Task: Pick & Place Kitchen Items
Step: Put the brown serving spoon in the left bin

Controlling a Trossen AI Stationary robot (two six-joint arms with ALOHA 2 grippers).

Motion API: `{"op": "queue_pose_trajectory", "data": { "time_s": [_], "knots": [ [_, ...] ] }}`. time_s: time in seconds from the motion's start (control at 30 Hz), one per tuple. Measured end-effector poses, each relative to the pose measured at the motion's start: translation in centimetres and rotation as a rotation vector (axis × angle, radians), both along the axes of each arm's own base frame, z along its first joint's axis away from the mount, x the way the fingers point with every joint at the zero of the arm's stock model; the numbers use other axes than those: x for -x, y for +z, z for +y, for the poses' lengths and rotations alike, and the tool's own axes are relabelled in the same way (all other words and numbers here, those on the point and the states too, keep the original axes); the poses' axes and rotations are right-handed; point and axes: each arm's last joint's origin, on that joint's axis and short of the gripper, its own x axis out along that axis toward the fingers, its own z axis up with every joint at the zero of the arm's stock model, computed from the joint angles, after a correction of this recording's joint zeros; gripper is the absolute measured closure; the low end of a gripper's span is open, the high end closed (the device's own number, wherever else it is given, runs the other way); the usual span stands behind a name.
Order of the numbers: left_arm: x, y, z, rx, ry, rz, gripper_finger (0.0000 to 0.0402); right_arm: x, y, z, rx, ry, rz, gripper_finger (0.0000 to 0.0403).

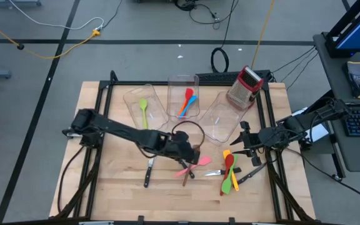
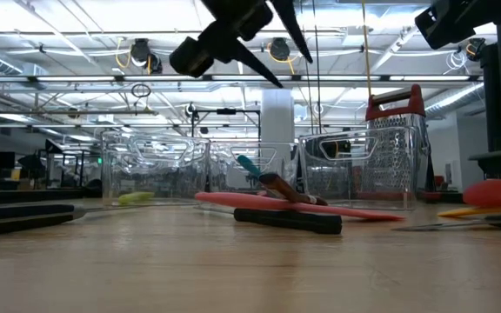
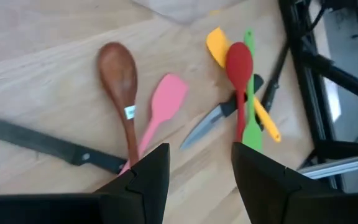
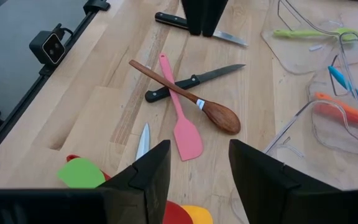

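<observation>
on the wooden table [image 1: 124, 187], listed left to right in the high view:

- left bin [image 1: 144, 107], clear plastic, holding one green spatula [image 1: 143, 111].
- steel knife [image 1: 149, 173] with a black handle, lying on the wood just ahead of the left arm's wrist.
- left gripper [image 3: 201, 177], raised above the table centre with nothing in it, fingers spread with a clear gap; directly under it lies the middle cluster.
- middle cluster: brown spoon [image 3: 121, 87] crossed over a pink spatula [image 3: 161, 106], both lying over a second black-handled knife [image 4: 191, 81]; all three touch.
- middle bin [image 1: 184, 97], clear, holding an orange utensil [image 1: 184, 105] and a blue utensil [image 1: 190, 100] side by side.
- small knife [image 3: 219, 115], bare blade pointing toward the pink spatula, between the middle cluster and the right-hand pile.
- right bin [image 1: 220, 117], clear; empty.
- right-hand pile: green spatula on top of a red spoon and a yellow utensil [image 3: 219, 46], overlapping.
- box grater [image 1: 244, 87], metal with a red top, upright at the far edge beside the right bin.
- right gripper [image 4: 197, 171], above the right-hand pile, fingers apart and holding nothing.
</observation>
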Motion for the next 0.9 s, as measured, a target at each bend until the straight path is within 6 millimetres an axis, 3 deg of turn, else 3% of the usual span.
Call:
{"op": "queue_pose_trajectory", "data": {
  "time_s": [0.2,0.5,0.9],
  "knots": [
    [-2.1,-1.5,-0.3,0.007,0.019,0.044,0.0227,0.0,0.0,0.0,0.001,0.0,0.001,0.0248],
    [-3.1,-5.4,-0.1,0.054,0.046,0.157,0.0227,0.1,-0.2,-0.1,0.01,0.001,0.022,0.0248],
    [-3.8,-6.9,1.8,0.059,0.039,0.197,0.0227,0.2,-0.2,-0.1,0.031,0.016,0.021,0.0248]
  ]
}}
